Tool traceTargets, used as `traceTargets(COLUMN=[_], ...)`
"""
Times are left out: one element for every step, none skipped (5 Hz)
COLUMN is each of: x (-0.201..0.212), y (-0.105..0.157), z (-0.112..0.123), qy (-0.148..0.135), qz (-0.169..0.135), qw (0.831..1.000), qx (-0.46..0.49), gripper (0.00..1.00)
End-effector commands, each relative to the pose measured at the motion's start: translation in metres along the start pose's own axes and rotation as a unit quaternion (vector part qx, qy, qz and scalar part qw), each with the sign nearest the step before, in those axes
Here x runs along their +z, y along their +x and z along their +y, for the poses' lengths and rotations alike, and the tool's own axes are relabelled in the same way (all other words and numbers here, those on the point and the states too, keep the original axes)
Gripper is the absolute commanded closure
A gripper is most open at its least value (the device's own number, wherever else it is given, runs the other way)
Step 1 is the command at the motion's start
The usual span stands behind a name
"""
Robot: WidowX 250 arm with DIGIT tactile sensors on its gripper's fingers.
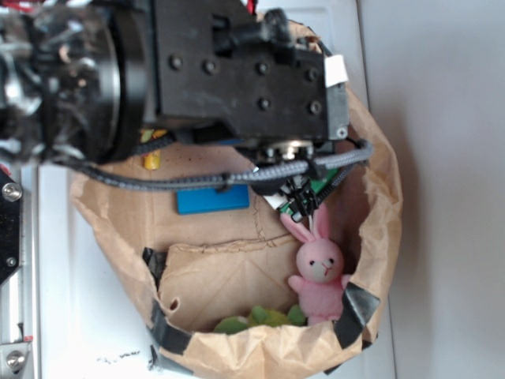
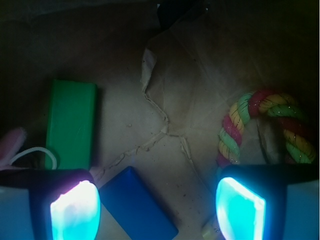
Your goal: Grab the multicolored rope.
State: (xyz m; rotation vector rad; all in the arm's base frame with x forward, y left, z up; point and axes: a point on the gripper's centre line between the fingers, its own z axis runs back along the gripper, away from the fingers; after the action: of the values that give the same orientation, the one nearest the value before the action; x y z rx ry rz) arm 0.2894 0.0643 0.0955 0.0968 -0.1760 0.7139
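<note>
From the wrist view, nearest me, are the two glowing pads [image 2: 75, 210] of the pincer [image 2: 157, 210] — spread wide apart with the blue block and bare brown paper between them. Using the blue block [image 2: 137, 205] as my landmark: it lies just inside the pad at frame left, low in that view. The multicolored rope [image 2: 265, 125] sits well off to the frame-right side of the block, its U-shaped bend arching above the other pad, and the ends of the U run down behind that pad, so I can't see where they finish. Beyond the block, toward the upper left of the wrist view, a green block [image 2: 70, 125] lies flat, and a pink bunny ear [image 2: 10, 145] pokes in at the edge beside it.

In the exterior view the arm hides the upper part of the brown paper bag [image 1: 379, 205] they all lie in; the block shows beneath it, the pink plush bunny [image 1: 319, 272] sits farther along near the bag's rim, and the white worktop [image 1: 442, 158] lies beyond.

My judgement: the pincer isn't centred on the rope yet. I'd shift it away from the block until one strand of the U sits squarely between the pads, then lower it — closing across the strand, not along it, so the thick cord can't roll out.
</note>
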Motion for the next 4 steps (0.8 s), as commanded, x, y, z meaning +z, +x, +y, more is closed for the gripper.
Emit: traceTargets(x=[0.004, 0.003, -0.002, 0.001], y=[0.027, 0.038, 0.043, 0.036], z=[0.007, 0.012, 0.019, 0.026], qy=[-0.033, -0.046, -0.056, -0.069], qz=[0.001, 0.031, 0.056, 0.051], qw=[0.999, 0.998, 0.996, 0.996], qx=[0.040, 0.038, 0.042, 0.035], gripper=[0.00, 0.00, 0.00, 0.00])
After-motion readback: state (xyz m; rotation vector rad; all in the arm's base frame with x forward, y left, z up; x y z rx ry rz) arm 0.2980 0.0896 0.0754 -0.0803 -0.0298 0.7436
